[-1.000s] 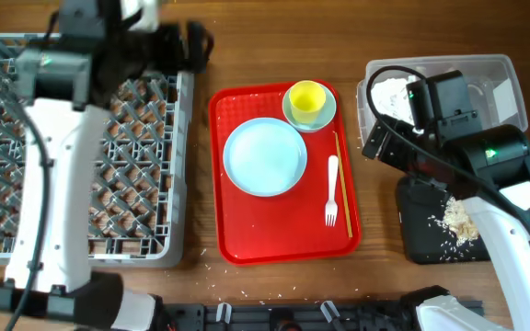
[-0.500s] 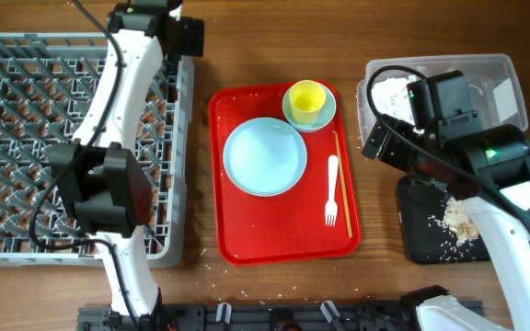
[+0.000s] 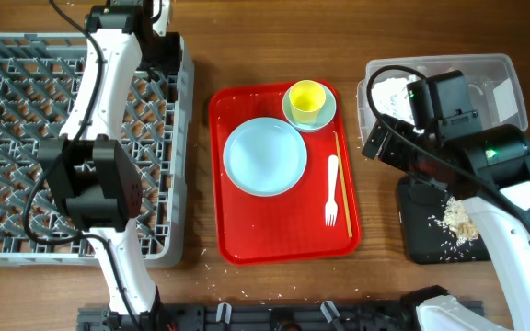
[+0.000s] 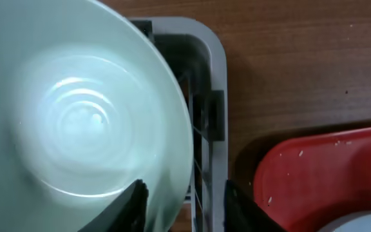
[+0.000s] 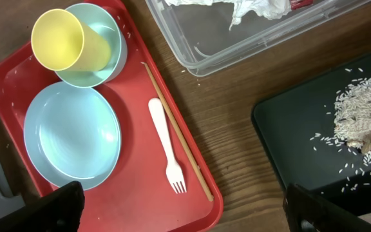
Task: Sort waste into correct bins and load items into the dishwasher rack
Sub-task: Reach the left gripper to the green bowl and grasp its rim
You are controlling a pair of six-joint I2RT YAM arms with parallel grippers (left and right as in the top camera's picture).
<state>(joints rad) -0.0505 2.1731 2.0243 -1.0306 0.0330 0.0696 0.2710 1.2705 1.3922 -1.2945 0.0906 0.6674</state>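
Left of the red tray (image 3: 274, 234), the grey dishwasher rack (image 3: 26, 138) has the left gripper (image 4: 185, 203) over its far corner nearest the tray. The fingers straddle the rim of a pale green bowl (image 4: 76, 116), but I cannot tell whether they pinch it.

On the tray sit a light-blue plate (image 3: 265, 156), a second bowl (image 5: 89, 77) holding the yellow cup (image 3: 306, 97), a white fork (image 3: 331, 188) and a wooden stick (image 3: 341, 184).

Right of the tray, the clear tub (image 3: 513, 69) holds a crumpled napkin (image 3: 389, 92) and a red wrapper (image 5: 300, 4). The black tray (image 3: 421, 230) holds rice scraps (image 3: 458, 221). The right gripper (image 5: 185, 209) hangs there, fingers wide apart and empty.

Since half a second ago the left arm has swung slightly away from the tray; the rest is unchanged.

The tub's white label (image 3: 504, 92) is too small to read.
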